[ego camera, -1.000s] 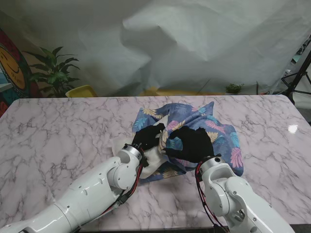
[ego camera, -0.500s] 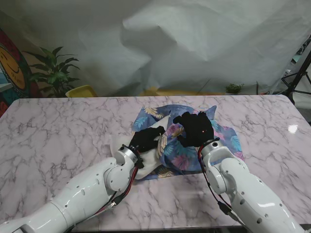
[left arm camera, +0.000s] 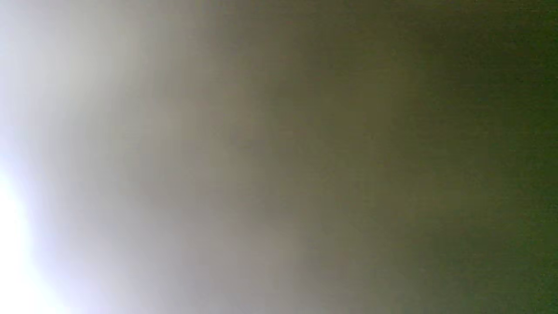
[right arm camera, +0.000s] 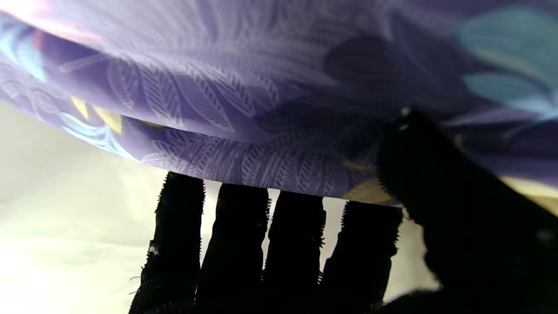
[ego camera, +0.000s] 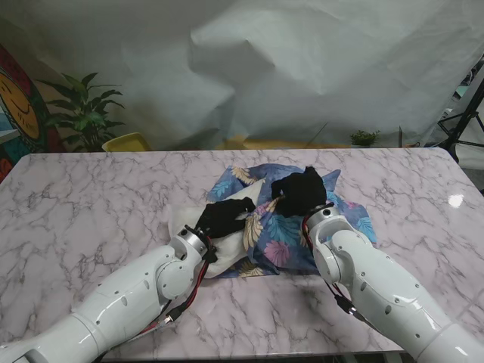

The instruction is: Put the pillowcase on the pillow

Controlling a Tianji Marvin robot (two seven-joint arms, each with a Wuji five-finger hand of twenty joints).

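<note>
One pillowcase (ego camera: pixel 302 227), blue with a leaf print, lies bunched under and around the right hand (ego camera: pixel 300 193). One white pillow (ego camera: pixel 227 246) lies beneath the left hand (ego camera: pixel 224 215), partly inside the cloth. Two black-gloved hands are in view, each on a white arm, two arms in all. One marble surface (ego camera: pixel 91 204) carries them. Beyond the left hand stand one leafy plant (ego camera: pixel 85 110) and one yellow chair back (ego camera: pixel 126 141); beyond the right hand, one small green plant (ego camera: pixel 364 138).

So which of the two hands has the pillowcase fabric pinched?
The right hand: its fingers slip under the floral pillowcase, thumb on top. The left hand rests on the white pillow.
</note>
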